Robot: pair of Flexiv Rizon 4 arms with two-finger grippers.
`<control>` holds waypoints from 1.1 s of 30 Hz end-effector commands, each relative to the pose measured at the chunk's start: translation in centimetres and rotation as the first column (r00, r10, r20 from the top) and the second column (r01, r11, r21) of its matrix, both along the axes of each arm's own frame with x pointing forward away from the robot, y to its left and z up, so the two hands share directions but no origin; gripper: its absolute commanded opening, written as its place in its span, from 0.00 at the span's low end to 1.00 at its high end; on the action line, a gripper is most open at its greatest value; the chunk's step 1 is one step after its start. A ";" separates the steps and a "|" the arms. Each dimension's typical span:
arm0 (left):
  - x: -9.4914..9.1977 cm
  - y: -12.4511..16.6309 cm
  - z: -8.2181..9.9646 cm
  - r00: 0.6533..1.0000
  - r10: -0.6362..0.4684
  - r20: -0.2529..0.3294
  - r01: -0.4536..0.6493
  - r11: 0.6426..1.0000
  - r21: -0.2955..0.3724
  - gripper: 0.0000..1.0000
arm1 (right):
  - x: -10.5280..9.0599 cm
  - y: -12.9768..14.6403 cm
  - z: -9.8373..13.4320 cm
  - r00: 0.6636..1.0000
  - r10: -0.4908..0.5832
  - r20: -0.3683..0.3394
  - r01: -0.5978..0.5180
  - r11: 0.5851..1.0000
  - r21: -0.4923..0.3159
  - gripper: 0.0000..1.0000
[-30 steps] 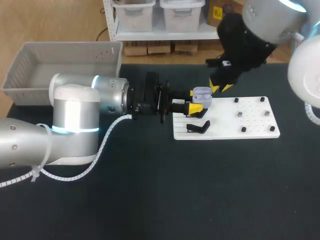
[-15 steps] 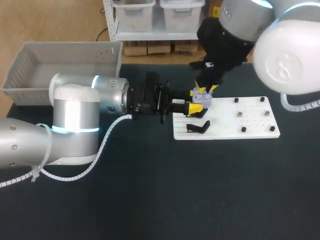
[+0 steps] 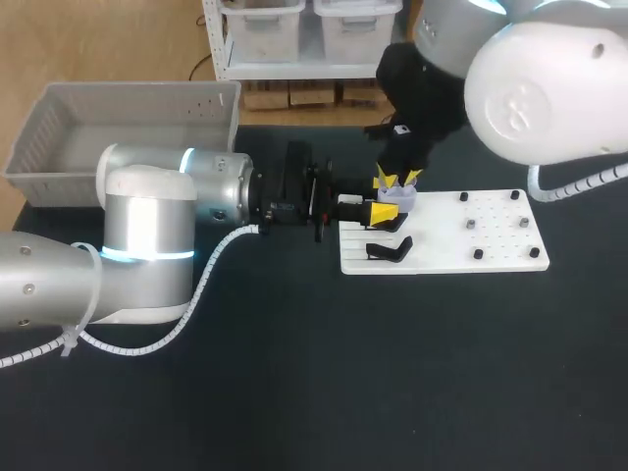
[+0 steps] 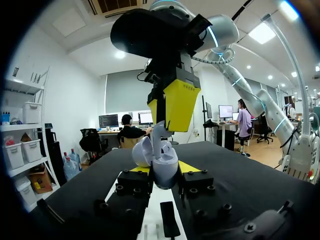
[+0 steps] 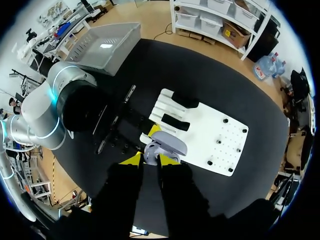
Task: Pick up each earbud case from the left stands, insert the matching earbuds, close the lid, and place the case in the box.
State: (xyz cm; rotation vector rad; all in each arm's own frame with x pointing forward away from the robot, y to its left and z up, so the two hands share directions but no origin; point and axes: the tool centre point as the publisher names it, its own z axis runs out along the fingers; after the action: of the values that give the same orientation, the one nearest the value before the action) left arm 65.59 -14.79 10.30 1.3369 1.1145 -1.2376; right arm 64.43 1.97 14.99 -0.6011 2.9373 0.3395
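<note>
One lavender earbud case (image 4: 163,167), lid flipped open, sits in my left gripper (image 3: 385,212), which is clenched on it from both sides at the slotted end of the white board (image 3: 442,259). My right gripper (image 3: 396,179) hangs directly above the case, close in; clamped or loose, I cannot tell. On the board are two black pieces (image 5: 175,122) by the slots and six small dark pegs (image 3: 471,224) further along. One grey box (image 3: 137,88) sits well apart on the dark table (image 3: 392,373).
</note>
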 end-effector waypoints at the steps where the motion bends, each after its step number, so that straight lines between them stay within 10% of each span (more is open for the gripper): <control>1: -0.1 0.0 0.0 1.000 0.005 0.003 -0.005 1.000 -0.002 0.00 | 0.0 0.2 0.0 1.000 0.004 -0.006 -0.004 1.000 -0.003 0.00; 33: -0.1 0.0 0.0 1.000 0.005 0.003 -0.005 1.000 -0.002 0.00 | -0.4 0.2 -0.6 1.000 0.007 -0.021 -0.007 1.000 0.003 0.00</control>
State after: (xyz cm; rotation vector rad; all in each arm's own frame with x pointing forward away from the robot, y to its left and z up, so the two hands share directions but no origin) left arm 65.58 -14.78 10.27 1.3370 1.1148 -1.2374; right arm 63.86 2.05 14.52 -0.6107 2.9521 0.3529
